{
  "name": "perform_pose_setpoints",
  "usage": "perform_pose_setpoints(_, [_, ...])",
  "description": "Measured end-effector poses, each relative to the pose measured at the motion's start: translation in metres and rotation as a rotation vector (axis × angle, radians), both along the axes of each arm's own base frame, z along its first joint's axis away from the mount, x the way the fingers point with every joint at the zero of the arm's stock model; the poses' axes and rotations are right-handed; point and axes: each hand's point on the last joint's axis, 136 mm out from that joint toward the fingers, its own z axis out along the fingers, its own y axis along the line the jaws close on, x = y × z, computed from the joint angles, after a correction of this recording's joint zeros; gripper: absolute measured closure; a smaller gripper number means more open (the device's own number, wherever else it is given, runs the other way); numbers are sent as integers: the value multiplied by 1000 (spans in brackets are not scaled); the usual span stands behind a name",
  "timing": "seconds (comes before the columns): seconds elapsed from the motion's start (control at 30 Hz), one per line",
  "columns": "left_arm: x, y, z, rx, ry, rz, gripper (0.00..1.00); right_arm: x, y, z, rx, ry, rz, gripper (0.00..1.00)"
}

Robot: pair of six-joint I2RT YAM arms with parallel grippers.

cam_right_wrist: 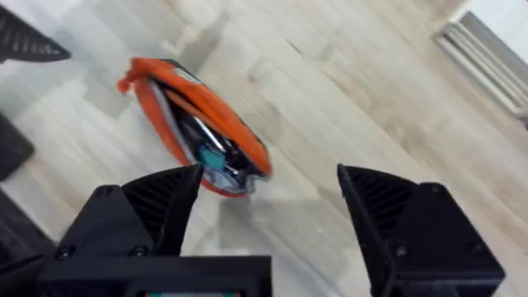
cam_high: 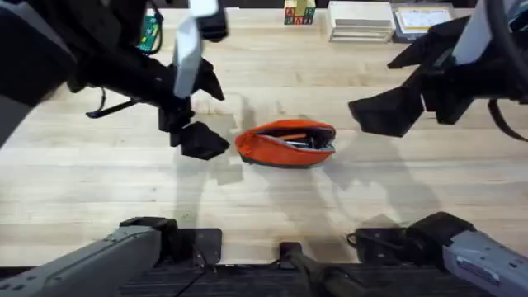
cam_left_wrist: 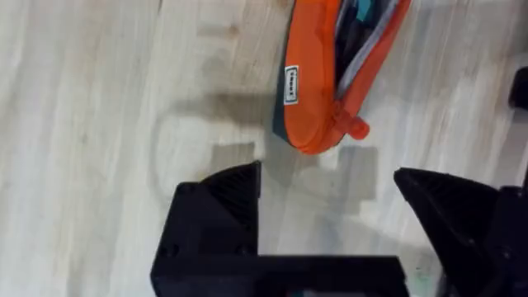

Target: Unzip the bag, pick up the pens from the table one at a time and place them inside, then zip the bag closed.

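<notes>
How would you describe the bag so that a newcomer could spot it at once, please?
On the wooden table, look near the middle, between the two open black tools. The bag is a small elongated pouch sitting there unzipped, the one bright orange thing on the planks.

The bag [cam_high: 287, 142] sits upright near the middle of the desk [cam_high: 99, 190], a small orange pouch with a dark underside. Its zipper is open along the top, the mouth gaping, and the pens [cam_high: 309, 143] sit inside as dark and grey sticks. A small orange pull [cam_left_wrist: 356, 127] juts from one end, and a little white label [cam_left_wrist: 290, 84] shows on its side.
</notes>
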Motion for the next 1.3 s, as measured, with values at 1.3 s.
perform_pose_setpoints(1.3, [0, 30, -16, -45, -25, -142, 7, -35, 112, -6, 229, 204, -108, 4])
